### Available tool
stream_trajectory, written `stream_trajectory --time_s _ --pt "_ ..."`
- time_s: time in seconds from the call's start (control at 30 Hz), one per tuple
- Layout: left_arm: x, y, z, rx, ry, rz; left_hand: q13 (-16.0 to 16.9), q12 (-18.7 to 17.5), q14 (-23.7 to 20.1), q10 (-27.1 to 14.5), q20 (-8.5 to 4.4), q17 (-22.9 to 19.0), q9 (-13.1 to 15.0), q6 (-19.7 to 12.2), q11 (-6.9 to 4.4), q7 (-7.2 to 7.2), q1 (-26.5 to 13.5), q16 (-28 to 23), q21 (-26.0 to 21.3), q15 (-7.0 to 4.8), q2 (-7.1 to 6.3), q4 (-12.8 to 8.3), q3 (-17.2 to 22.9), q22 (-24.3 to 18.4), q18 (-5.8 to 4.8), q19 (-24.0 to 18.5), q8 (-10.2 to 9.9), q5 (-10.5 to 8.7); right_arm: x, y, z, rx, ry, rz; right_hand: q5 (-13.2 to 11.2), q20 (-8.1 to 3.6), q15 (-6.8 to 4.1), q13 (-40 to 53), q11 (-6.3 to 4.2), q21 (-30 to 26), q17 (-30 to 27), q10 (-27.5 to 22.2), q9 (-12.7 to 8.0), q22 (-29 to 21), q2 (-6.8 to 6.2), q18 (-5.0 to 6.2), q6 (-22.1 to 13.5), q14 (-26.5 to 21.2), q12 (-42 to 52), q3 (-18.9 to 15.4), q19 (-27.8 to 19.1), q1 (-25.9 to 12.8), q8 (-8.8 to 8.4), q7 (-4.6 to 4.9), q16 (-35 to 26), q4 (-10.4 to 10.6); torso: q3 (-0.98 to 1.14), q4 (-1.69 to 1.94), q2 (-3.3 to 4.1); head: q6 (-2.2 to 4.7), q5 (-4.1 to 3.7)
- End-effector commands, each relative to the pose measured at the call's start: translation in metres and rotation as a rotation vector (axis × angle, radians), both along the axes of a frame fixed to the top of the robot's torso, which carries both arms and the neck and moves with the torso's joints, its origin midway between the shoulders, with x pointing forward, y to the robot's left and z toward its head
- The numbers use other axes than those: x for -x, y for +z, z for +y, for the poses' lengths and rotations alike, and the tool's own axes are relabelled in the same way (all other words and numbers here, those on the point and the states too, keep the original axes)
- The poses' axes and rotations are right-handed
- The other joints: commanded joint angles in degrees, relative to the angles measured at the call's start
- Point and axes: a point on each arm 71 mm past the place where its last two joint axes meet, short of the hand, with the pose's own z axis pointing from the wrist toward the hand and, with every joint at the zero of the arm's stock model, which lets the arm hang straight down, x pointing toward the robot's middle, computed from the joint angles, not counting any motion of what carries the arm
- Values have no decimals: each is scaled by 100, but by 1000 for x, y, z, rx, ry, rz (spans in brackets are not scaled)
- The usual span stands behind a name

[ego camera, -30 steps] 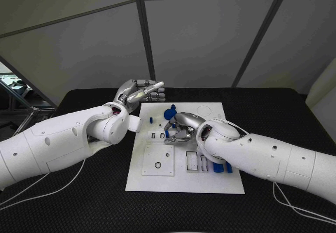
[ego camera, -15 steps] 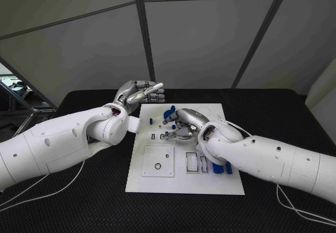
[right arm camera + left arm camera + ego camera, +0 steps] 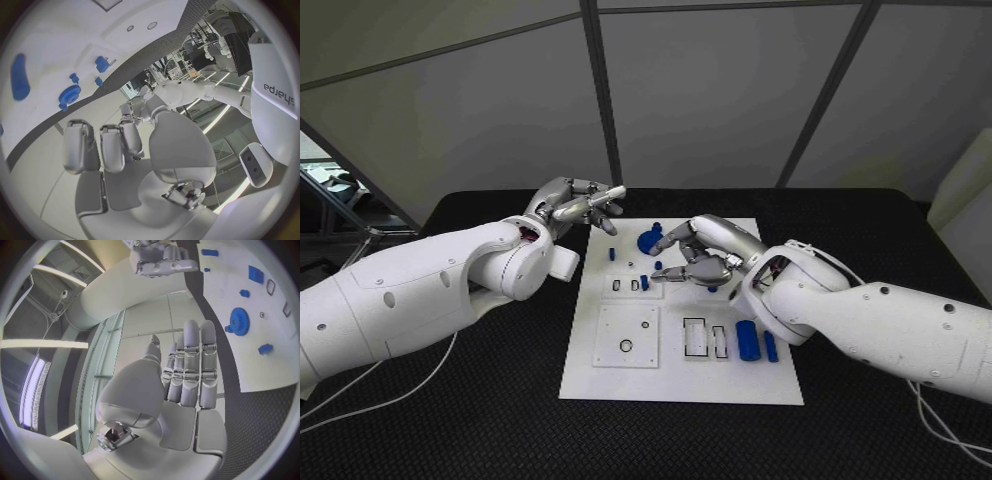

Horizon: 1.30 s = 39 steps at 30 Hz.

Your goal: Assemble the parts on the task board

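The white task board lies in the middle of the black table. A blue gear stands near its far edge, with small blue parts beside it and two long blue parts at the right. My right hand hovers over the board just right of the gear, thumb and fingers apart, and I see nothing between them. My left hand is raised past the board's far left corner, holding nothing. In the left wrist view its fingers are stretched out, and the gear lies beyond them.
A white square inset with a hole sits at the board's near left. Two empty rectangular slots lie beside it. Grey panels stand behind the table. Black tabletop surrounds the board.
My right hand has lifted off the small parts at mid-board and drawn back to the right, its fingers spreading. My left hand has dipped slightly and shifted left.
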Motion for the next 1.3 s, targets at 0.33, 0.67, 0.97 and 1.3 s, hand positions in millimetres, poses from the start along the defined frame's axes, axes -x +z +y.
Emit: stream_trajectory --time_s 0.33,0.67,0.97,1.3 --pt "6 -17 -10 -598 -223 264 5791 4840 409 745 -182 4486 1222 44 -226 -161 -574 4251 3474 -165 77 277 -308 4260 -574 625 396 -265 -14 32 -74 -197 -117 257 109 -29 -60 -1195 -2 -1113 -1403 -746 9 -1632 119 363 61 -125 -1237 -45 -999 58 -158 -10 -1161 -112 36 -23 -245 -162 92" --pt "3 -16 -33 -831 -271 306 7178 6245 631 1446 -236 5056 2692 -81 -328 -319 -700 4729 4007 -266 172 692 -455 5132 -692 872 1112 -299 -29 35 -100 -210 -207 251 101 -19 -51 -1364 -6 -1325 -1556 -822 11 -1879 109 402 52 -136 -1385 -74 -1096 38 -160 0 -1354 -139 65 -30 -351 -226 123" --pt "-6 -18 -59 -967 -268 315 7223 6190 650 1411 -260 5113 3816 -438 -359 -349 -721 4778 4128 -285 204 1078 -565 5350 -718 914 1471 -282 -35 33 -102 -179 -225 234 98 -19 -51 -1303 -6 -1301 -1484 -776 11 -1832 110 391 49 -112 -1319 -79 -1060 33 -161 -1 -1309 -139 63 -51 -357 -260 153" --pt "-14 -22 -77 -1033 -295 334 7174 6063 618 1350 -266 5029 4129 -469 -371 -361 -610 4695 4054 -294 219 1117 -537 5229 -691 840 1513 -277 -39 32 -103 -163 -243 223 103 -19 -52 -1289 -8 -1296 -1464 -752 11 -1814 117 386 44 -94 -1294 -84 -1035 25 -162 -2 -1304 -136 69 -34 -350 -293 158"
